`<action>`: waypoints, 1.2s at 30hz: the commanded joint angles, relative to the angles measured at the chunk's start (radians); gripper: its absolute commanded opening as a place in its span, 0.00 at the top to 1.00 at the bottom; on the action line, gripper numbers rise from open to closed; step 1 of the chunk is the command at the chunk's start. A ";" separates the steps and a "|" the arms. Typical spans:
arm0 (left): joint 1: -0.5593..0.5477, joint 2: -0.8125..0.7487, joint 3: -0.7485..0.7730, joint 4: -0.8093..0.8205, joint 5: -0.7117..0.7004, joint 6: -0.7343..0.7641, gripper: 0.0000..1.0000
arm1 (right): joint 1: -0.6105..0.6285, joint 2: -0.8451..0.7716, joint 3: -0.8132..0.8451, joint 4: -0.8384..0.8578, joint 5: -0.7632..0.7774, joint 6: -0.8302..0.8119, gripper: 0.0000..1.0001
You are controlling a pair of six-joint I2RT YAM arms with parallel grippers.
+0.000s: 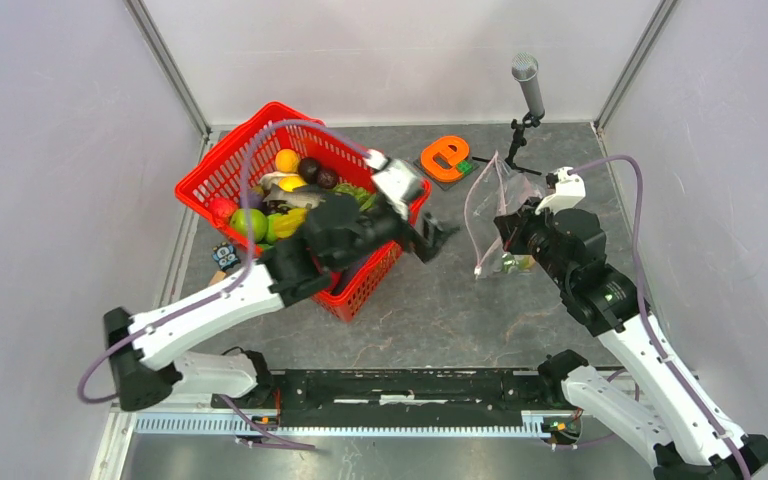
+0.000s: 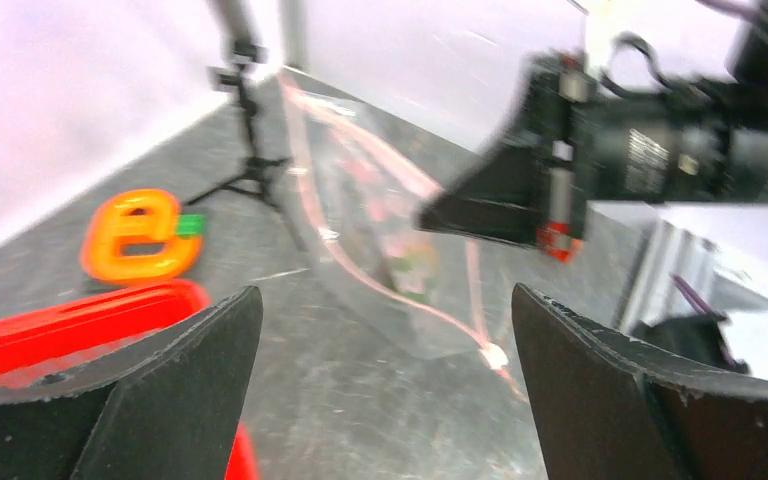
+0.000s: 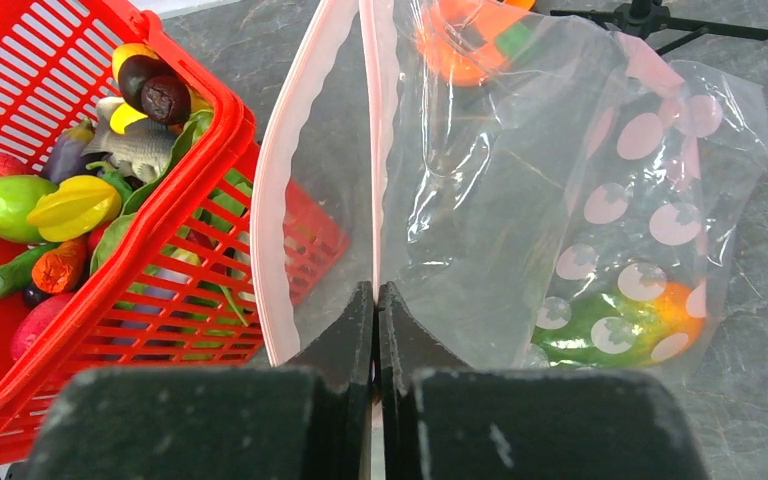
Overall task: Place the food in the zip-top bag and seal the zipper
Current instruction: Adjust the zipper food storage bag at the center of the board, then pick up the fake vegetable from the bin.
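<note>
One crinkly clear dotted bag (image 3: pixel 500 200)

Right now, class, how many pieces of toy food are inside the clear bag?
1: a green-and-orange piece in the bottom corner of the zip-top bag, which the right gripper pinches by its mouth edge. More could be hidden from these views.

No readable text; only an orange toy (image 1: pixel 446 158) shaped like "e".
</note>
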 commanded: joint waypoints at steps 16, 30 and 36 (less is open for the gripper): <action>0.620 -0.042 -0.135 -0.204 -0.050 -0.279 0.02 | -0.002 -0.008 -0.010 0.085 -0.023 -0.039 0.97; 0.642 0.092 -0.050 -0.413 0.441 -0.005 0.00 | -0.002 0.000 0.000 0.082 -0.026 -0.053 0.96; 0.643 0.230 0.036 -0.483 0.447 0.007 0.04 | -0.002 -0.001 -0.003 0.079 -0.030 -0.054 0.95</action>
